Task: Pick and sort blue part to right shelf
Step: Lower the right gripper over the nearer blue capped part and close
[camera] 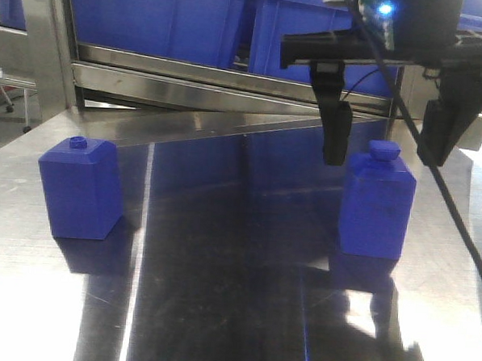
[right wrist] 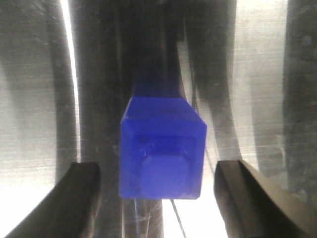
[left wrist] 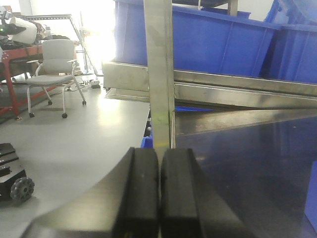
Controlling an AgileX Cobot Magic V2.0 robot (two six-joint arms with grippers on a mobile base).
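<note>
Two blue parts (camera: 376,205): rectangular body, sloped shoulders, squarish cap; upright.

I work in an industrial workshop, steel desk (camera: 219,292), blue storage bins (camera: 160,19) on a steel rack (camera: 190,74) at twelve o'clock, wheeled chair (left wrist: 54,62) on grey floor (left wrist: 84,144) at ten o'clock.
</note>
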